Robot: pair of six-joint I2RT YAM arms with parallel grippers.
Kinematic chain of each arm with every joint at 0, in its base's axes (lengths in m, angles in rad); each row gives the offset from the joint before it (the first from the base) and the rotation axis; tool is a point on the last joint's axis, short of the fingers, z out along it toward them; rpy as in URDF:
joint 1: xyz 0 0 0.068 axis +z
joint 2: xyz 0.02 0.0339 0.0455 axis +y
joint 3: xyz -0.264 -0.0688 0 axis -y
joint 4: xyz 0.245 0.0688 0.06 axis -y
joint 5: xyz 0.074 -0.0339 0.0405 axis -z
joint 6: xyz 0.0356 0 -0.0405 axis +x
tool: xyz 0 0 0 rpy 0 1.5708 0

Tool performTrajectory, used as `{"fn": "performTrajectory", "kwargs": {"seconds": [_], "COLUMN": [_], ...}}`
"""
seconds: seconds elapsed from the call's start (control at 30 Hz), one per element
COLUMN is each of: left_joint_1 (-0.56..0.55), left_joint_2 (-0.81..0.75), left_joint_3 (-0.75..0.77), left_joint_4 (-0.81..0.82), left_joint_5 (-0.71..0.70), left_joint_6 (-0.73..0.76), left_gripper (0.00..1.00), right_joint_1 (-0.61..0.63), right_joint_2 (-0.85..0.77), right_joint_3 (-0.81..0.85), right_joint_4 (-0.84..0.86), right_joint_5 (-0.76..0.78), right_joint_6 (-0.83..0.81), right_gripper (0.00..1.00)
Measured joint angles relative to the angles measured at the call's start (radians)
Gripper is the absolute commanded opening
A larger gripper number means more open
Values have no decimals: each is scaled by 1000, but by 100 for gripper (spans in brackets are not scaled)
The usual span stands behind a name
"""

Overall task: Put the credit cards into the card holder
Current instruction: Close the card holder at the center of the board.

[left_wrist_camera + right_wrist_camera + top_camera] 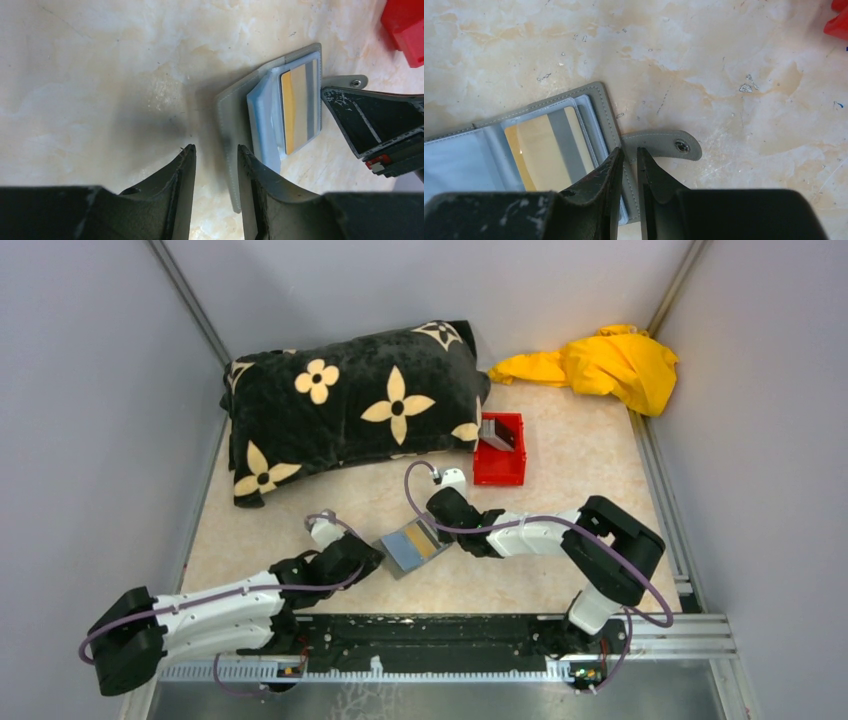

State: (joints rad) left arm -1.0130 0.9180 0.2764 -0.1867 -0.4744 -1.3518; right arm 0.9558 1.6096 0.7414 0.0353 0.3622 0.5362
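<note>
The grey card holder (pixel 412 545) lies open on the table between my two grippers. A tan-yellow credit card (pixel 297 110) with a grey stripe sits in its clear blue-tinted sleeve, and it also shows in the right wrist view (pixel 549 145). My right gripper (pixel 629 150) is nearly closed on the holder's stitched edge (pixel 600 102) beside the snap tab (pixel 669 145). My left gripper (pixel 216 148) is open at the holder's other side. The grey cover edge (pixel 232 115) runs between its fingers, against the right one. Some grey cards (pixel 497 435) lean in a red bin.
The red bin (pixel 500 472) stands just behind the right gripper (pixel 455 532). A black flowered pillow (pixel 350 405) lies at the back left and a yellow cloth (pixel 600 365) at the back right. Grey walls close in both sides.
</note>
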Motion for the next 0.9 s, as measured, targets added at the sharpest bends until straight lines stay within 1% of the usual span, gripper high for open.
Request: {"fn": "performTrajectory", "kwargs": {"seconds": [0.1, 0.2, 0.3, 0.33, 0.43, 0.57, 0.9], "left_joint_1": [-13, -20, -24, -24, -24, -29, -41], "left_joint_2": [-54, -120, -163, -166, -156, -98, 39], "left_joint_3": [-24, -51, -80, -88, -107, -108, -108], "left_joint_4": [1, 0, 0, 0, 1, 11, 192], "left_joint_5": [-11, -21, -28, -27, -23, -10, -5], "left_joint_6": [-27, -48, -69, -75, -85, -92, -90], "left_gripper": [30, 17, 2, 0, 0, 0, 1], "right_joint_1": [0, 0, 0, 0, 0, 0, 0], "right_joint_2": [0, 0, 0, 0, 0, 0, 0], "right_joint_3": [0, 0, 0, 0, 0, 0, 0], "right_joint_4": [0, 0, 0, 0, 0, 0, 0], "right_joint_5": [-1, -1, -2, -2, -2, -2, -5], "right_joint_6": [0, 0, 0, 0, 0, 0, 0], "right_gripper": [19, 19, 19, 19, 19, 19, 18]}}
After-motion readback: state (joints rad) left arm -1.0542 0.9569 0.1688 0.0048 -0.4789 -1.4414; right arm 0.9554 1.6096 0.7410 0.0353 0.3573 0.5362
